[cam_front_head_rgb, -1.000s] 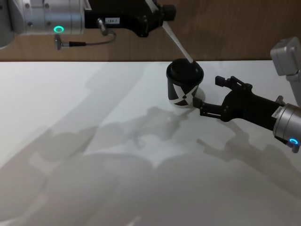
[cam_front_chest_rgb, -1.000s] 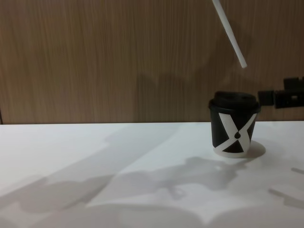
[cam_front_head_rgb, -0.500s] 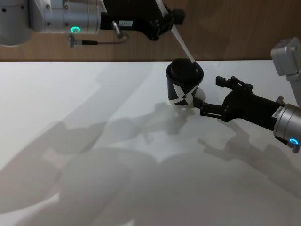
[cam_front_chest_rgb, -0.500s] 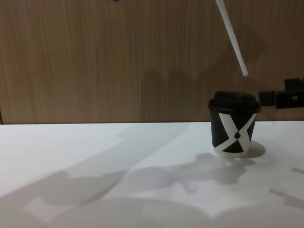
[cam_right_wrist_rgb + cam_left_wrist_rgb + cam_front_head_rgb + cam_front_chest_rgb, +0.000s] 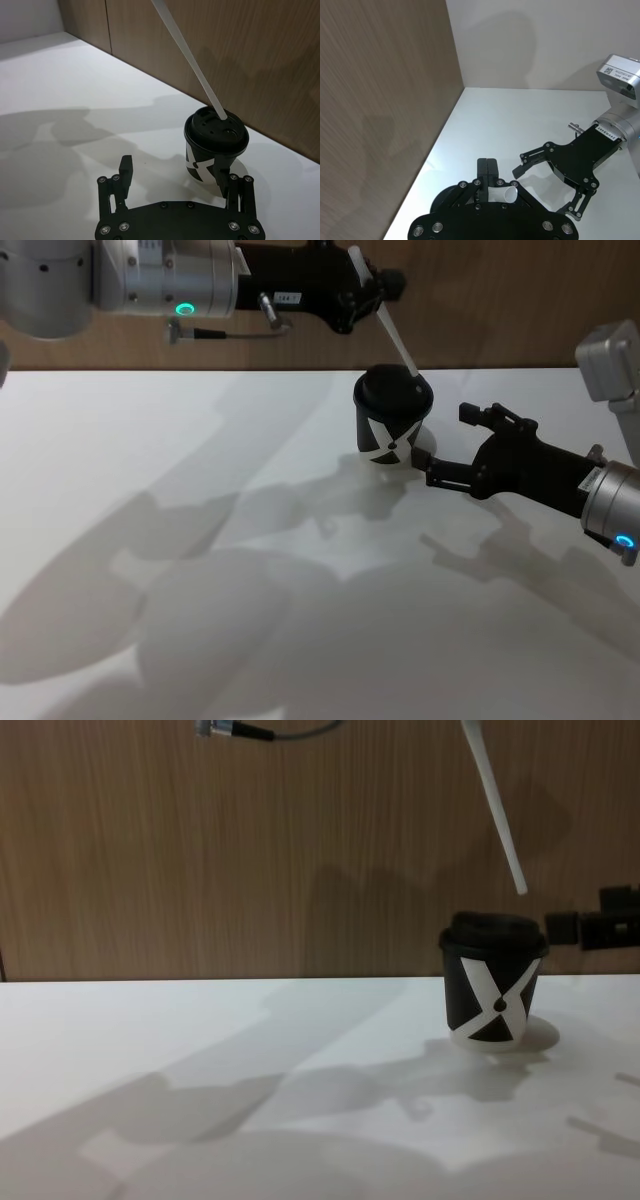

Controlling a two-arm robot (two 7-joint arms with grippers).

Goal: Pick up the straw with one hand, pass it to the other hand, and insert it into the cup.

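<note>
Matt white table [image 5: 150, 440], wood-grain wall panel [image 5: 200, 850], paper cup [image 5: 385, 440] with matt black lid [image 5: 392, 390], smooth white straw [image 5: 391, 328]

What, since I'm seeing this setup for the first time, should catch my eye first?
A white straw slants down from the left gripper, shut on it, its tip just above the lid of a black cup near the white table's far edge. The right gripper hangs open beside that cup.

Silver wrist [image 5: 150, 275], green ring [image 5: 185, 309], black end effector [image 5: 372, 286]
</note>
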